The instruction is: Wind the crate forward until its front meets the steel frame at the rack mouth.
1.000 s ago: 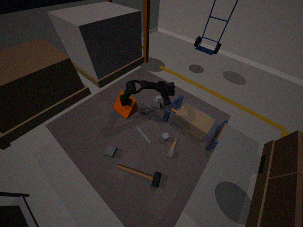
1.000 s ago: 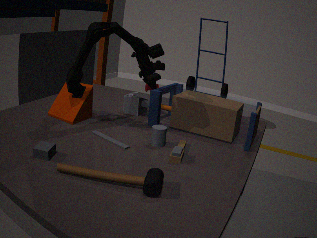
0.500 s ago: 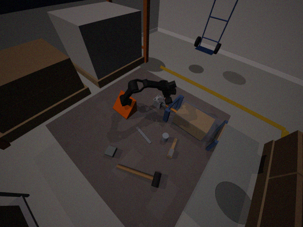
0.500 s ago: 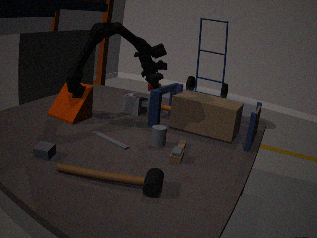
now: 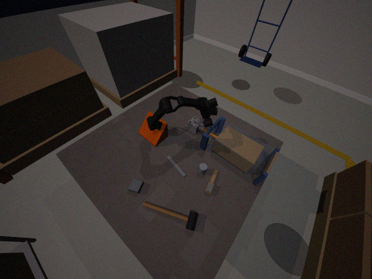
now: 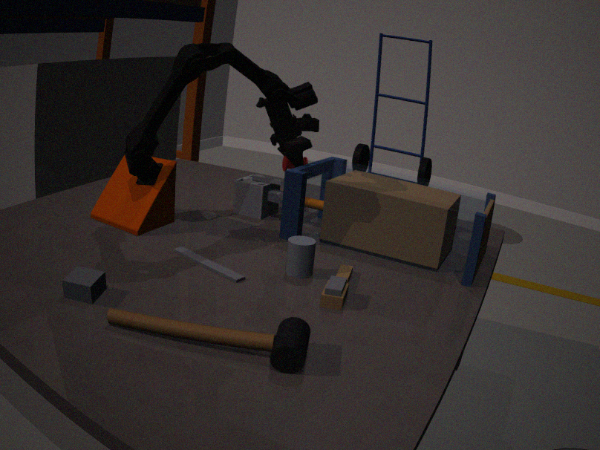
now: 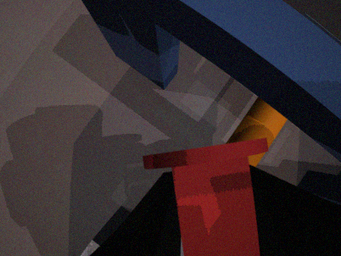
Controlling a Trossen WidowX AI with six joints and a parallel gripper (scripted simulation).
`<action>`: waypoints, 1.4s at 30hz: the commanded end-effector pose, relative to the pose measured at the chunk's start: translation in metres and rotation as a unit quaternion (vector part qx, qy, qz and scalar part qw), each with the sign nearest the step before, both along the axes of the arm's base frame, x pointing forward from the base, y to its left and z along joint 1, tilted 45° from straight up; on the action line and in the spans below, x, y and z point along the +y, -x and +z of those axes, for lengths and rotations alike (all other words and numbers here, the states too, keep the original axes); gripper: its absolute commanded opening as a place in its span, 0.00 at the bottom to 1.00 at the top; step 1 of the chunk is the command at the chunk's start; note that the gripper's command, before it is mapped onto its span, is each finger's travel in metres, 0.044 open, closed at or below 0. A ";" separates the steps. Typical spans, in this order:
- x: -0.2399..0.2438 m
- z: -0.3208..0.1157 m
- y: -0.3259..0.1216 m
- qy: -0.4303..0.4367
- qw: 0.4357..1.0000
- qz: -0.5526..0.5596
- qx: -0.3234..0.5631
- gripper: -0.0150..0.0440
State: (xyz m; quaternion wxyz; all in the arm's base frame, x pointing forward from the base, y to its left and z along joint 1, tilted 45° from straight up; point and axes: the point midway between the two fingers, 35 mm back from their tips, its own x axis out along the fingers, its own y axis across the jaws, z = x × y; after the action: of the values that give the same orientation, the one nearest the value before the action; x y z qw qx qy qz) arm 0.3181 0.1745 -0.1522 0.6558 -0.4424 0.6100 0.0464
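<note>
While bench [image 5: 105, 159] [image 6: 194, 402] is lying beneath: carrying everything below
Crate [image 5: 240, 145] [image 6: 387, 213]: sitting flat behind the blue frame [image 5: 203, 139] [image 6: 289, 202], showing a gap
Mallet [image 5: 166, 211] [image 6: 194, 331]: lying nearest the exterior camera
Winch [image 5: 193, 125] [image 6: 252, 198]: standing before that frame
Gripper [image 5: 207, 123] [image 6: 296, 160] [image 7: 204, 176]: clamping red handle [image 6: 287, 163] [image 7: 218, 233], hanging above the bench

2 high oblique bench-wide views, 1 close downward wrist view
</note>
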 end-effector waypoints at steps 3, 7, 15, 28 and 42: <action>0.016 -0.015 0.005 -0.014 1.000 0.003 0.005 0.25; 0.020 -0.018 0.006 -0.014 1.000 0.003 0.005 0.25; 0.028 -0.025 0.010 -0.015 1.000 0.003 0.005 0.25; 0.040 -0.034 0.018 -0.016 1.000 0.003 0.005 0.25; 0.052 -0.043 0.030 -0.017 1.000 0.003 0.005 0.25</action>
State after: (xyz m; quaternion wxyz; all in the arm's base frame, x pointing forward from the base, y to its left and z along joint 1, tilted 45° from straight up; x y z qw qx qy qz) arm 0.3026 0.2155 -0.1859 0.6647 -0.4388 0.6030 0.0448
